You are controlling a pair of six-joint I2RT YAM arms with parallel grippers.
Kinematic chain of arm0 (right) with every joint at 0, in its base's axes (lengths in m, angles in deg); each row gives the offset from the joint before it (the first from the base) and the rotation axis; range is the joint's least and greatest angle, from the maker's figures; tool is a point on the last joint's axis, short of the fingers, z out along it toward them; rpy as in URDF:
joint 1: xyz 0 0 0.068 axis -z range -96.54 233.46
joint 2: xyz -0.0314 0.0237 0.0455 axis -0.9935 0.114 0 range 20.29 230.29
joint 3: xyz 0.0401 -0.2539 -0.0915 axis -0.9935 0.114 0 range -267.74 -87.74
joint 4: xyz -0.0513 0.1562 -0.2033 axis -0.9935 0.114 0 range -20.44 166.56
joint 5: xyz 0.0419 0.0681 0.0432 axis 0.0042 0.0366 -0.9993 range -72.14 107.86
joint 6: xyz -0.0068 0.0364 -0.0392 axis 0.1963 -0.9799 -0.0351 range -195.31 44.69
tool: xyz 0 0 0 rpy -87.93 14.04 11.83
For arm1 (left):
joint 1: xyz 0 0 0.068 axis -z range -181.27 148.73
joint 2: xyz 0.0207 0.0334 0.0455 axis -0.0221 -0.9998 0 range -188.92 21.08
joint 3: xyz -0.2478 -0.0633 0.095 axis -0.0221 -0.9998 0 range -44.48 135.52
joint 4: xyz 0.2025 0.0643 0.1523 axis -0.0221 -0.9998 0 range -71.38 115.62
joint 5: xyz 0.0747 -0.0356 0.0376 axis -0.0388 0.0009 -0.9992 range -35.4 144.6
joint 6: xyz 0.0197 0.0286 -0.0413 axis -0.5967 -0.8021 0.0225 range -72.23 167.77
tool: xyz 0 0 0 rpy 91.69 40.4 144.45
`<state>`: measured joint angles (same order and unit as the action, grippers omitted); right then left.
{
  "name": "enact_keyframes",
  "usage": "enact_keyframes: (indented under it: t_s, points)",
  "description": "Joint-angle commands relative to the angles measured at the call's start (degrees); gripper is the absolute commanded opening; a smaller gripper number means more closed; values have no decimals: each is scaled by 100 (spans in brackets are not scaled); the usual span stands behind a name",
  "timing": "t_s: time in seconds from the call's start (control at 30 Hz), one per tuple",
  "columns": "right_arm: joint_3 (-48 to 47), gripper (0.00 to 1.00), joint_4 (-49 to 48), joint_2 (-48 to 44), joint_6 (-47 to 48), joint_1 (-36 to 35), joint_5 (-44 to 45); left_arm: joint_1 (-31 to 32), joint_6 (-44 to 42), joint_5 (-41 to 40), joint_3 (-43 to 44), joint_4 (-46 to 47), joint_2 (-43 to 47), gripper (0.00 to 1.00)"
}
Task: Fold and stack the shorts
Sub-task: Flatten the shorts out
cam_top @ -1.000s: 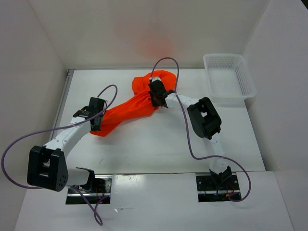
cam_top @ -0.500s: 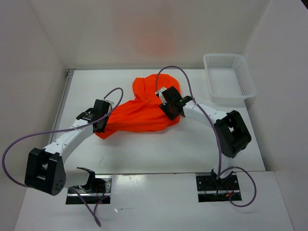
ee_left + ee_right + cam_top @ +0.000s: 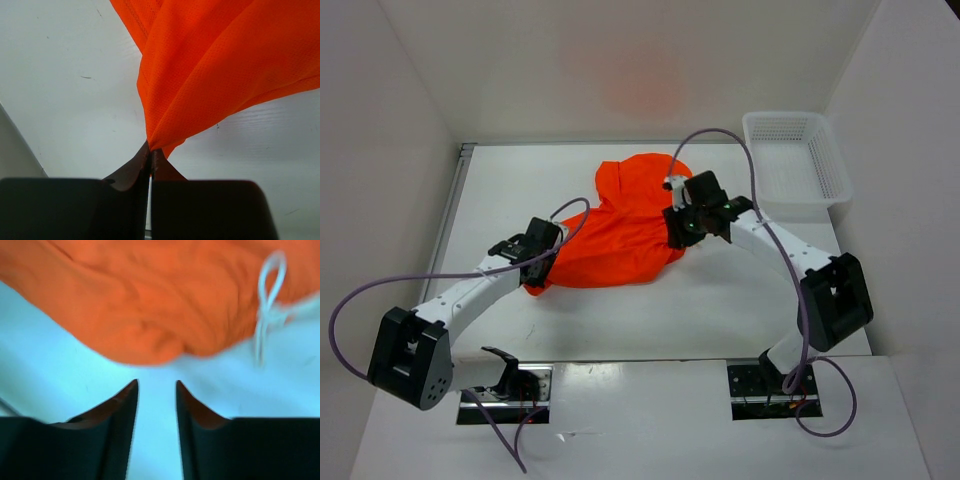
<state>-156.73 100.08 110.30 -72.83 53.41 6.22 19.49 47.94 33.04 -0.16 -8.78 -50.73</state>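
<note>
2 grippers: L gripper (image 3: 151,155) on cloth; R gripper (image 3: 156,390) empty.
L jaws: closed tight, tips meeting on a corner fold of the shorts (image 3: 620,225); cloth fans out from the pinch.
L posn: near-left end of garment in top view.
R jaws: part open, narrow gap, nothing between; tips just short of the shorts' near-right edge, over bare table (image 3: 650,310). Wrist view blurred, contact not seen.
Shorts: bright orange, bunched heap, mid-table toward far side, lying between both grippers.
Drawstring (image 3: 267,295): thin white loop on cloth, right side of R wrist view.
Basket (image 3: 798,200): white mesh, far-right corner, apart from shorts.
</note>
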Motion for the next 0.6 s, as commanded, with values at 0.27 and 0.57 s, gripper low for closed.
enact_keyframes:
  t_s: [0.27, 0.57]
  points:
    - [1186, 45, -890, 332, -3147, 543, -525, 16, -16, -261, 296, -50, -324, 0]
    - [669, 57, -1409, 1219, -3729, 543, 426, 16, -16, -428, 473, 55, -562, 0]
